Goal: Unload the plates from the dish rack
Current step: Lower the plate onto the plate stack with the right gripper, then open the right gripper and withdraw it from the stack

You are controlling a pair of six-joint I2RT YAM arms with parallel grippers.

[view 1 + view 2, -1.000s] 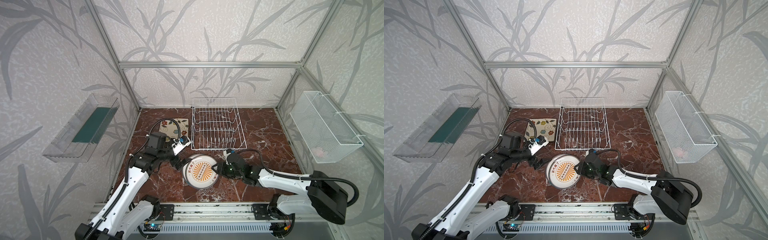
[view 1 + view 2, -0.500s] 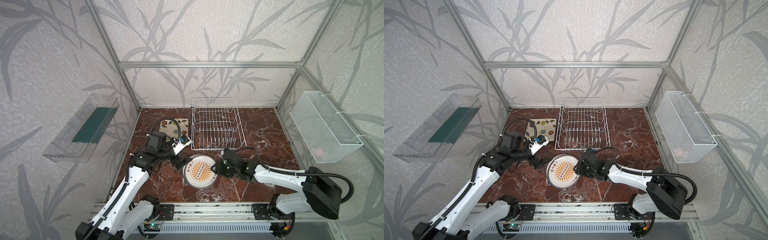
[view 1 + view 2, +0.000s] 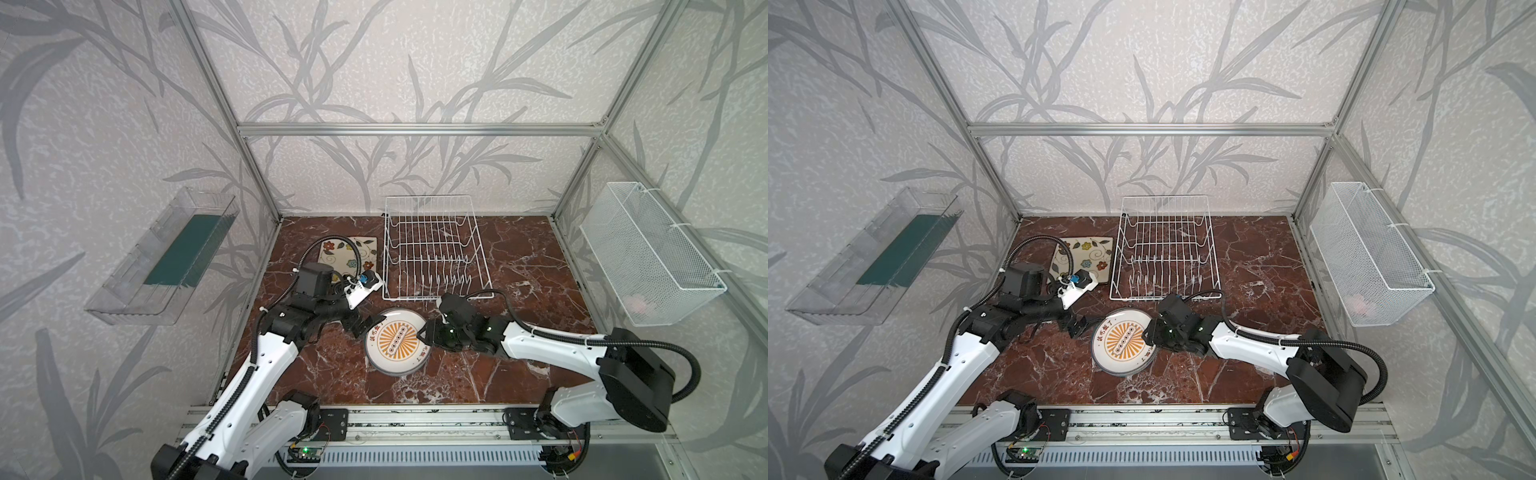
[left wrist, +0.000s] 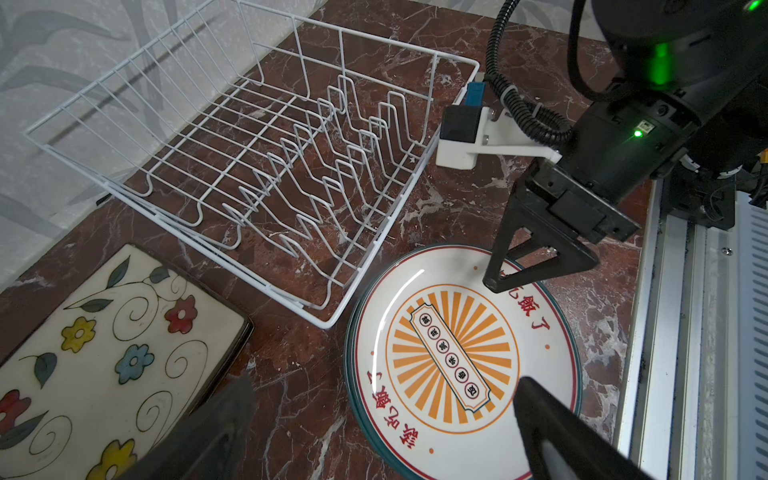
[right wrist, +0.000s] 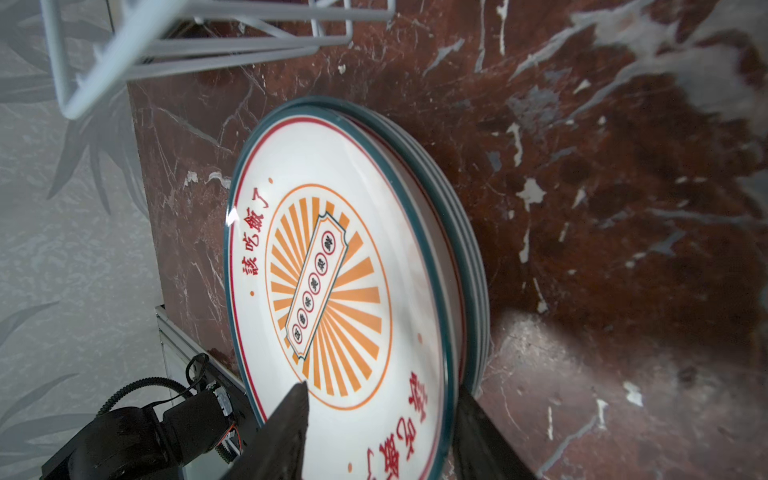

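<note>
The white wire dish rack point(image 3: 432, 249) point(image 3: 1163, 249) point(image 4: 249, 158) stands empty at the back of the marble table. In front of it lies a stack of round white plates point(image 3: 397, 338) point(image 3: 1123, 343) point(image 4: 453, 353) point(image 5: 332, 270) with orange sunbursts. A flowered square plate point(image 3: 368, 251) point(image 3: 1088, 253) point(image 4: 104, 353) lies flat left of the rack. My right gripper point(image 3: 424, 334) point(image 3: 1148, 332) point(image 5: 380, 392) is open, its jaws astride the top round plate's right rim, one over the face, one beside the stack. My left gripper point(image 3: 365, 326) point(image 3: 1084, 324) point(image 4: 382, 449) is open wide at the stack's left edge, holding nothing.
A clear plastic tray point(image 3: 166, 257) hangs on the left wall and a white mesh basket point(image 3: 648, 253) on the right wall. An aluminium rail point(image 3: 415, 419) runs along the table's front edge, in front of the stack. The right arm's cable loops past the rack's front corner.
The right arm has turned a little at the stack's rim and its jaws have widened. The left arm and the plates have barely moved.
</note>
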